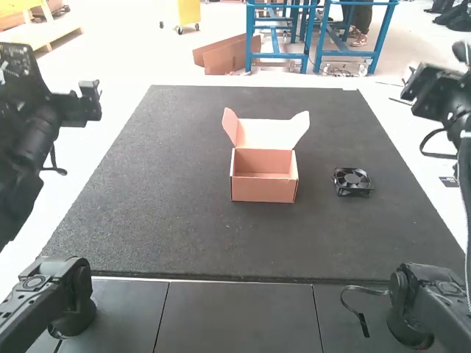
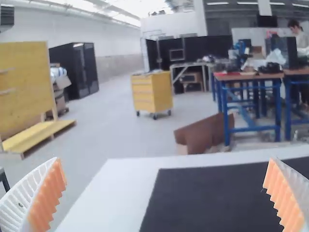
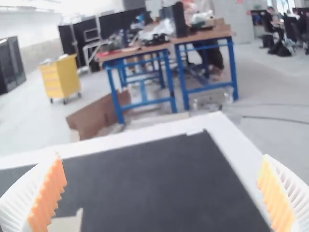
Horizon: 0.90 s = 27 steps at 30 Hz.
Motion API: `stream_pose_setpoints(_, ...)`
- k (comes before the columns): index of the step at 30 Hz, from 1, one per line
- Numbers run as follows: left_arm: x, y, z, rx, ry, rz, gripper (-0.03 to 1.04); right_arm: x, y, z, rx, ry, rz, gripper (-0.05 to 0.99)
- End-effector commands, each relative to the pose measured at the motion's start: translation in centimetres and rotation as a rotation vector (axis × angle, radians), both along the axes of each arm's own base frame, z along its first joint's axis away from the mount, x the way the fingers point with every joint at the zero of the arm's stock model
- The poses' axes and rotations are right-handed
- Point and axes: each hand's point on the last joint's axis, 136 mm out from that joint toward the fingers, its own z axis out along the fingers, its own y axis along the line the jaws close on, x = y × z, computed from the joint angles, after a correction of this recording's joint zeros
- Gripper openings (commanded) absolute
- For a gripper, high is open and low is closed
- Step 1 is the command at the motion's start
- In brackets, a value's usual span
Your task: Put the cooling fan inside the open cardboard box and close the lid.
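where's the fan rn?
High view: the cooling fan lies flat on the black mat, just right of the open cardboard box and not touching it.

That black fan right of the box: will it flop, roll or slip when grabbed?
The fan looks like a rigid square frame lying flat, so probably no flopping or rolling. Smaller than the box, likely light; a push may skid it across the mat.

A black mat (image 1: 184,213) lies spread over the white table (image 1: 81,147) — pale margins showing along its edges.
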Motion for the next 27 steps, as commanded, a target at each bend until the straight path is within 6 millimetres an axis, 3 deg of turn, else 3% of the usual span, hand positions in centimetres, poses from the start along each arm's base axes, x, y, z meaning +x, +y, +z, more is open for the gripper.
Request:
stream_pose_setpoints(1,1.2,0.7,2.0,-0.014,0.035,0.031,0.97,0.9,-1.2,2.4,0.069,0.02,-0.057,0.9)
stream_pose_setpoints(4,2.5,0.5,1.6,-0.018,0.13,0.026,0.97,2.2,0.9,2.9,0.106,0.082,0.063,0.9)
stream_pose_setpoints(7,3.5,0.0,0.6,-0.015,0.229,-0.003,0.97,2.6,1.2,4.5,0.018,0.046,0.08,0.9)
stream_pose_setpoints(10,3.8,-1.6,-0.1,-0.049,0.276,-0.095,0.97,4.3,1.2,3.7,-0.005,0.114,0.082,0.9)
stream_pose_setpoints(13,3.7,-2.5,-0.1,-0.056,0.284,-0.14,0.97,5.8,1.6,1.4,-0.139,0.259,0.11,0.89)
stream_pose_setpoints(15,3.8,-3.3,-0.5,-0.067,0.298,-0.173,0.97,6.6,1.3,-0.8,-0.16,0.361,0.099,0.9)
stream_pose_setpoints(17,3.8,-4.0,-1.0,-0.074,0.317,-0.196,0.96,7.1,1.2,-1.6,-0.171,0.41,0.1,0.89)
stream_pose_setpoints(20,3.4,-5.9,-1.9,-0.073,0.364,-0.27,0.96,7.2,0.9,-2.7,-0.192,0.462,0.1,0.87)
stream_pose_setpoints(27,2.0,-10.7,-3.5,-0.055,0.449,-0.43,0.97,7.3,0.0,-9.1,-0.185,0.716,0.111,0.87)
